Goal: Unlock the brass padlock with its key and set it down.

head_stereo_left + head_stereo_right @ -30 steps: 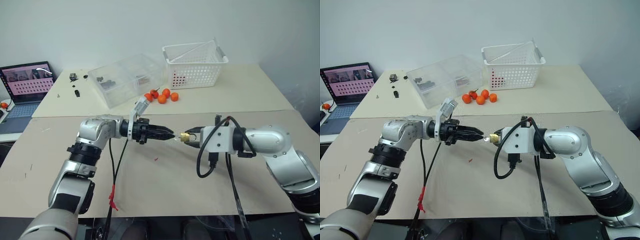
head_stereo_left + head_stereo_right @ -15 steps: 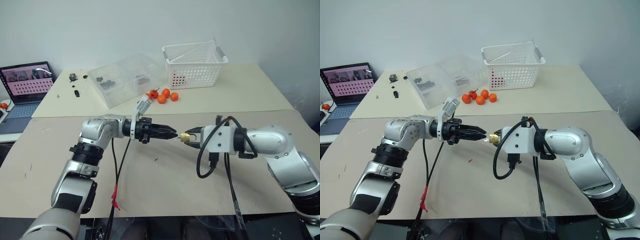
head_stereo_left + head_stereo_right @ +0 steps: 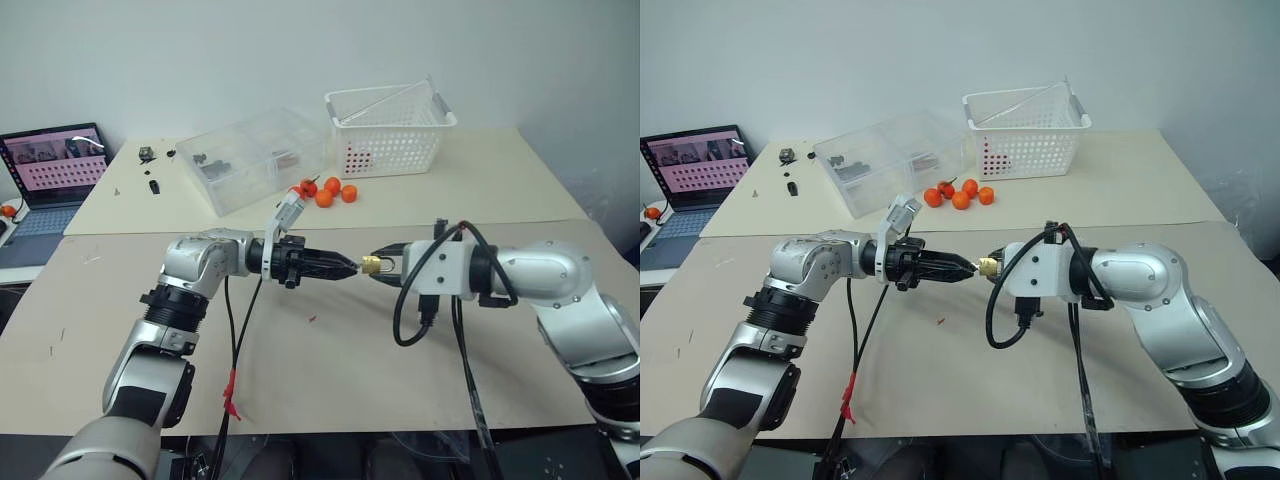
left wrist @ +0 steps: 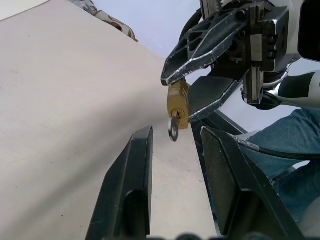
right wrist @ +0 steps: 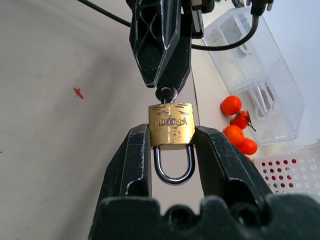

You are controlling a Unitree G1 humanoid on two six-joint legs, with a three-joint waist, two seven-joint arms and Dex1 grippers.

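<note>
The brass padlock (image 5: pixel 171 125), a small golden block with a grey shackle, is held above the table with my right gripper (image 5: pixel 171 132) shut on its two sides. The shackle sits closed, pointing back into that gripper. The key (image 4: pixel 173 131) is in the keyhole, and its round head sticks out toward my left gripper (image 3: pixel 350 267). That gripper points level at the padlock (image 3: pixel 372 264) from the left. Its fingers (image 4: pixel 142 165) stand apart, and the key head (image 5: pixel 166 93) is just at their tips, not pinched.
At the back stand a white perforated basket (image 3: pixel 390 130) and a clear plastic box (image 3: pixel 255 158), with orange fruits (image 3: pixel 325 192) in front of them. A laptop (image 3: pixel 55 160) is at the far left. Black cables (image 3: pixel 410 330) hang from both wrists. A red scrap (image 3: pixel 312 319) lies on the table.
The right gripper has lifted the padlock slightly and brought it closer to the left fingertips. The key head now sits at the tips. Both grips look unchanged.
</note>
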